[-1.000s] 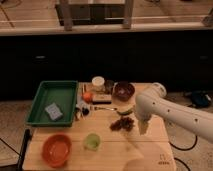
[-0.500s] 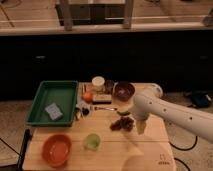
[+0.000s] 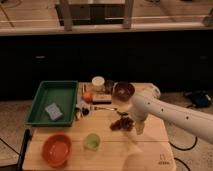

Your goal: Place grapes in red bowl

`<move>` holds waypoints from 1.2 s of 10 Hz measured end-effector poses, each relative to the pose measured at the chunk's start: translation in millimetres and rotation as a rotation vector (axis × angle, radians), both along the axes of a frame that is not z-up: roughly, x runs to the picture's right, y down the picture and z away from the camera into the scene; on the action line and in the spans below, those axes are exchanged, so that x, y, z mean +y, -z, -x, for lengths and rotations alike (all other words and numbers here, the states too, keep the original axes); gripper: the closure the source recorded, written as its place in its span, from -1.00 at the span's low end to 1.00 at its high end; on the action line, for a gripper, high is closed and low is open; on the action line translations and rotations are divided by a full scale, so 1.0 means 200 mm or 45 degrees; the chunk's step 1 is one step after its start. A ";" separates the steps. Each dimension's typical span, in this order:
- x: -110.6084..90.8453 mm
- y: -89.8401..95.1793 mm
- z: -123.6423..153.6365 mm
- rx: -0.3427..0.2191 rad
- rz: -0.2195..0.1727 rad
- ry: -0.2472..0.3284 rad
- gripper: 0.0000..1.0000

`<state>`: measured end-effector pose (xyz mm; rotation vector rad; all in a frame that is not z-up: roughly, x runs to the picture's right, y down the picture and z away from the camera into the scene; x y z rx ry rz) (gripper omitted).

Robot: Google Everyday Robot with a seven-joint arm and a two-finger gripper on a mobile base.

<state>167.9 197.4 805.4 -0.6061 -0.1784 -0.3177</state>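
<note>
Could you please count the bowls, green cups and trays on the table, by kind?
Bowls: 2, the red bowl and the dark maroon bowl
Green cup: 1
Green tray: 1
Total: 4
The claw hangs just beside the grapes.

The pale wooden surface point(image 3: 150, 150) carries a green tray point(image 3: 62, 95) at back left, a red bowl point(image 3: 56, 149) at front left and a green cup point(image 3: 91, 141) near it. Grapes point(image 3: 121, 124) lie mid-surface, with a maroon bowl point(image 3: 123, 91) behind them. The claw point(image 3: 139, 127) hangs just right of the grapes, fingers spread.
</note>
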 end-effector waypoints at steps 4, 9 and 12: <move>0.02 -0.03 0.01 -0.043 0.013 0.011 -0.60; 0.04 -0.07 0.02 -0.099 0.024 0.026 -0.60; 0.05 -0.09 0.03 -0.130 0.029 0.029 -0.60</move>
